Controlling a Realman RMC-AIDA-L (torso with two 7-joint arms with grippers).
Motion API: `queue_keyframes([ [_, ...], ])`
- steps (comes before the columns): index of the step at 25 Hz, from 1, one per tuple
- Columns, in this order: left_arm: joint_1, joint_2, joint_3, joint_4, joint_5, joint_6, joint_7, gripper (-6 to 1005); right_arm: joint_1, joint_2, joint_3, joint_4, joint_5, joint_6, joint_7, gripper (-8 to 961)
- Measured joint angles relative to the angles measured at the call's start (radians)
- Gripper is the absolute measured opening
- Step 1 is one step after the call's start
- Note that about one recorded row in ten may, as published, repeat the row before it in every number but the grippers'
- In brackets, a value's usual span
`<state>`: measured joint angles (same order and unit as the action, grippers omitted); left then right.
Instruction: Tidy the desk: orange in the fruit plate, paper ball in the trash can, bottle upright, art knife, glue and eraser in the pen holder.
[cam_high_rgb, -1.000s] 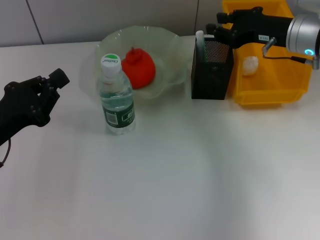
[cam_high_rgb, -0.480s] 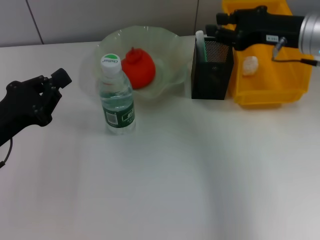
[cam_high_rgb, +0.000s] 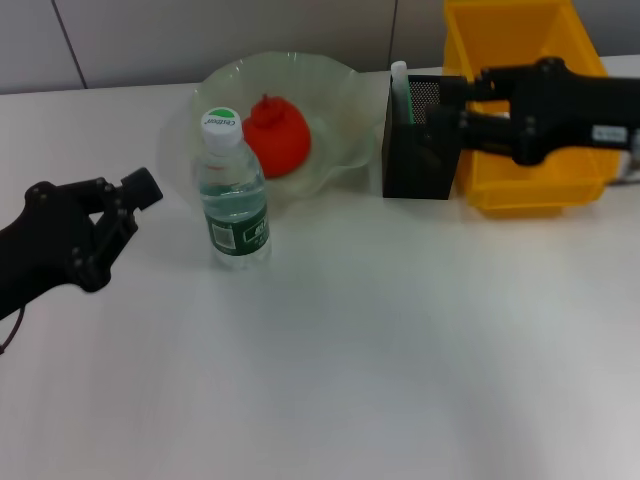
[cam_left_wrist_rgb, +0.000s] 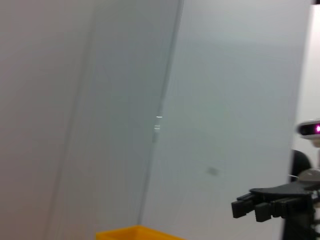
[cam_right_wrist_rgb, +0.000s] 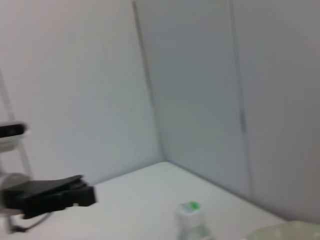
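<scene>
The bottle (cam_high_rgb: 235, 200) stands upright on the white table, its cap (cam_right_wrist_rgb: 190, 209) also showing in the right wrist view. Behind it the orange (cam_high_rgb: 275, 135) lies in the fruit plate (cam_high_rgb: 225, 75). The pen holder (cam_high_rgb: 418, 160) stands to the right of the plate, with a white-and-green stick (cam_high_rgb: 400, 85) poking out of it. My right gripper (cam_high_rgb: 452, 102) hovers open by the holder's top right edge, and its arm crosses in front of the trash can (cam_high_rgb: 510, 35). The paper ball, art knife, glue and eraser are hidden. My left gripper (cam_high_rgb: 128, 197) hangs left of the bottle, holding nothing.
A grey wall runs along the table's back edge. The left wrist view shows that wall, the trash can's rim (cam_left_wrist_rgb: 135, 232) and the right gripper (cam_left_wrist_rgb: 260, 206) farther off. The left gripper (cam_right_wrist_rgb: 55, 195) shows far off in the right wrist view.
My right arm has come up and back from over the pen holder and now covers the paper ball in the trash can. My left gripper has drifted slightly nearer and to the right.
</scene>
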<state>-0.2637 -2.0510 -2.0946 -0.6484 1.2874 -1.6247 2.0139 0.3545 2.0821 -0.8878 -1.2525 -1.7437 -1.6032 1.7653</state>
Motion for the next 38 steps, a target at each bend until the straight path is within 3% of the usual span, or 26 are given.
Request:
queue_keyframes([
  [7, 0.047, 0.027, -0.001, -0.106, 0.009, -0.075, -0.088, 0, -0.008, -0.004, 0.121, -0.008, -0.004, -0.212, 0.084, 390],
  [11, 0.069, 0.037, -0.001, -0.184, 0.057, -0.079, -0.196, 141, -0.021, -0.004, 0.156, -0.018, -0.024, -0.313, 0.130, 451],
  [15, 0.063, 0.036, -0.001, -0.250, 0.141, -0.087, -0.292, 273, -0.041, 0.003, 0.157, -0.054, -0.032, -0.382, 0.149, 666],
  [20, 0.050, 0.030, 0.001, -0.311, 0.241, -0.154, -0.355, 434, -0.062, 0.006, 0.158, -0.082, -0.032, -0.456, 0.186, 768],
  [25, 0.014, 0.040, -0.002, -0.308, 0.294, -0.200, -0.361, 651, -0.091, 0.008, 0.158, -0.098, -0.039, -0.491, 0.193, 769],
  [29, -0.013, 0.042, -0.002, -0.300, 0.333, -0.212, -0.343, 739, -0.111, 0.010, 0.159, -0.118, -0.060, -0.509, 0.180, 770],
  [32, -0.038, 0.031, -0.005, -0.281, 0.355, -0.205, -0.284, 805, -0.116, 0.010, 0.160, -0.126, -0.094, -0.509, 0.151, 770],
  [35, -0.068, 0.012, -0.041, -0.228, 0.360, -0.197, -0.215, 804, -0.110, 0.010, 0.160, -0.122, -0.120, -0.505, 0.124, 771],
  [38, -0.077, 0.006, -0.054, -0.211, 0.361, -0.193, -0.205, 803, -0.099, 0.010, 0.156, -0.126, -0.131, -0.502, 0.105, 771],
])
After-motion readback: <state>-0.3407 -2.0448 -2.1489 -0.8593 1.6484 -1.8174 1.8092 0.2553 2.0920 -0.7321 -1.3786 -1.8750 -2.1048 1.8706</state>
